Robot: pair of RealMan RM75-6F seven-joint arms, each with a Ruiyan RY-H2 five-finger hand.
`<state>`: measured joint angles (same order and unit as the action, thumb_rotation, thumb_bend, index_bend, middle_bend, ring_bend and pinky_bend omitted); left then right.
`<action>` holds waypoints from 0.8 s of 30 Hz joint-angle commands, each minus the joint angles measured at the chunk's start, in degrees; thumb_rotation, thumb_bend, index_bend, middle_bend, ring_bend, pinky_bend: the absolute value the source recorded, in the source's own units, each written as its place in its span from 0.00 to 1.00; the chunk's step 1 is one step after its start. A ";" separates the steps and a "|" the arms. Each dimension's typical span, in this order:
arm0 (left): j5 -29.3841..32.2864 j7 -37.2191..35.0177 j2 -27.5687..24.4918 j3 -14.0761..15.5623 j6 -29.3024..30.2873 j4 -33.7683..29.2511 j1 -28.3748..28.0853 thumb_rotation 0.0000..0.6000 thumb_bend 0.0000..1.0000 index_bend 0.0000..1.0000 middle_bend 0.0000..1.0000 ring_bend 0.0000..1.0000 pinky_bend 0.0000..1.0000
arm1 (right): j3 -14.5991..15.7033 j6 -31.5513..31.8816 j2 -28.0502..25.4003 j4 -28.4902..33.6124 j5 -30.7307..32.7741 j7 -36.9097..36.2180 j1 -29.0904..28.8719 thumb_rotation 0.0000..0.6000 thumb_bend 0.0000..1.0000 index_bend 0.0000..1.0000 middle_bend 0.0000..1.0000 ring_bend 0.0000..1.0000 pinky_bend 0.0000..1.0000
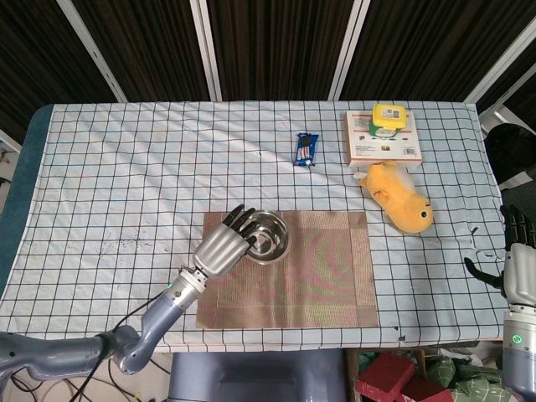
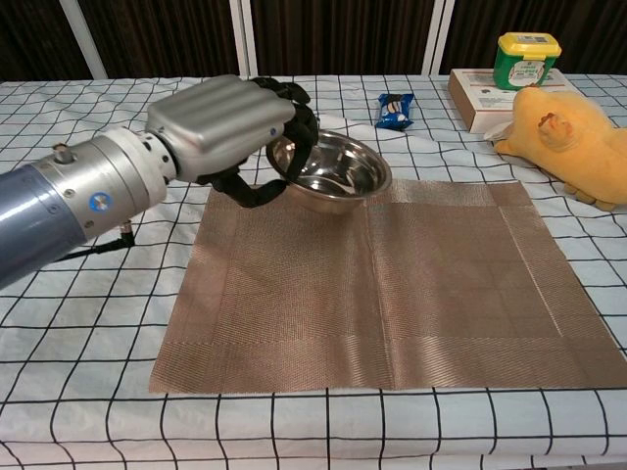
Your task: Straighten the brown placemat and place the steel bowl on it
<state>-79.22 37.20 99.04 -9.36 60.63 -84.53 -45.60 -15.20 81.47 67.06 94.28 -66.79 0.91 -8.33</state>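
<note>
Chest view shows the left hand [image 2: 227, 122] grasping the steel bowl [image 2: 331, 174] by its left rim, holding it above the far-left part of the brown placemat [image 2: 392, 294]. The mat's open middle lies to the right of and nearer than the bowl, so the next move likely carries it that way and down. The right hand [image 1: 519, 266] hangs released off the table's right edge, well apart.

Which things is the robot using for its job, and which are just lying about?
For the job:
- shiny round steel bowl
- flat brown woven placemat
- left hand, holding the bowl

Just lying about:
- yellow plush toy
- small blue snack packet
- white flat box
- yellow-lidded green tub
</note>
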 commanded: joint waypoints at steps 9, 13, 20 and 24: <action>-0.19 0.91 4.38 3.09 -1.99 3.43 -0.95 1.00 0.24 0.50 0.21 0.07 0.11 | -0.03 -0.05 -0.12 0.14 0.01 -0.33 0.03 1.00 0.16 0.00 0.00 0.00 0.16; -0.03 1.38 3.63 3.88 -2.12 3.09 -0.51 1.00 0.06 0.40 0.17 0.07 0.11 | -0.04 -0.09 -0.19 0.23 0.05 -0.48 0.07 1.00 0.16 0.00 0.00 0.00 0.16; 2.00 2.87 -0.09 3.73 -0.43 -1.50 1.39 1.00 0.00 0.15 0.10 0.04 0.05 | 0.07 -0.20 -0.22 0.32 0.04 -0.42 0.06 1.00 0.16 0.00 0.00 0.00 0.16; 3.14 3.44 -3.38 3.25 3.53 -6.08 4.00 1.00 0.00 0.14 0.09 0.04 0.05 | 0.27 -0.05 -0.11 0.35 -0.26 -0.06 0.04 1.00 0.16 0.00 0.00 0.00 0.16</action>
<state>-76.87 40.17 97.57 -5.80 62.02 -88.22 -43.19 -15.00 81.39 66.93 94.64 -66.98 0.74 -8.27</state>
